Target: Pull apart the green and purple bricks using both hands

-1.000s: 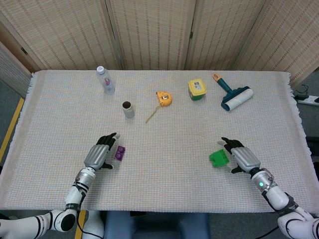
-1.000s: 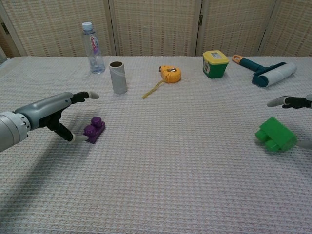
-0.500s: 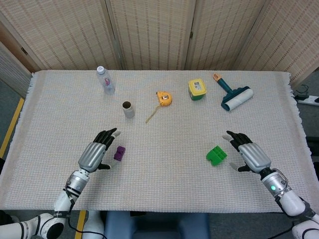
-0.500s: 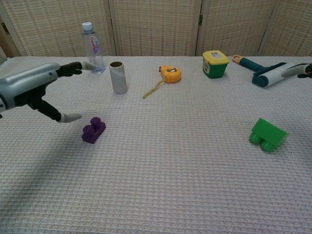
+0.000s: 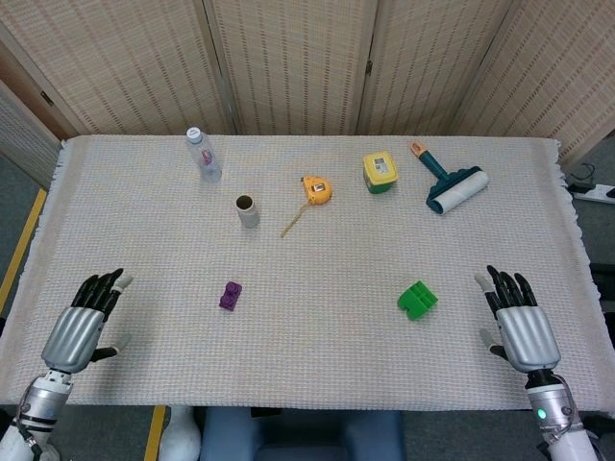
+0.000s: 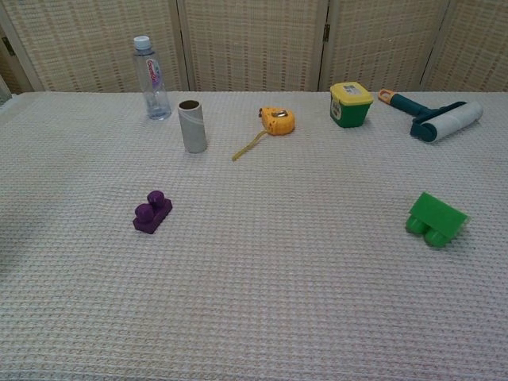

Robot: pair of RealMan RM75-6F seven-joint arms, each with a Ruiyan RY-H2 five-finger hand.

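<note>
Both hands, left and right, hover palm-down with fingers spread, empty, well outside the separated purple brick and green brick.

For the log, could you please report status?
Left hand and right hand open, empty. Small purple plastic brick and green plastic brick lie apart. Nothing between.

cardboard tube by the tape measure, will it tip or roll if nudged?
Probably tips easily: the cardboard tube stands upright on a small end, on soft woven cloth. Once down, its round side would likely roll. Hollow, so likely light.
</note>
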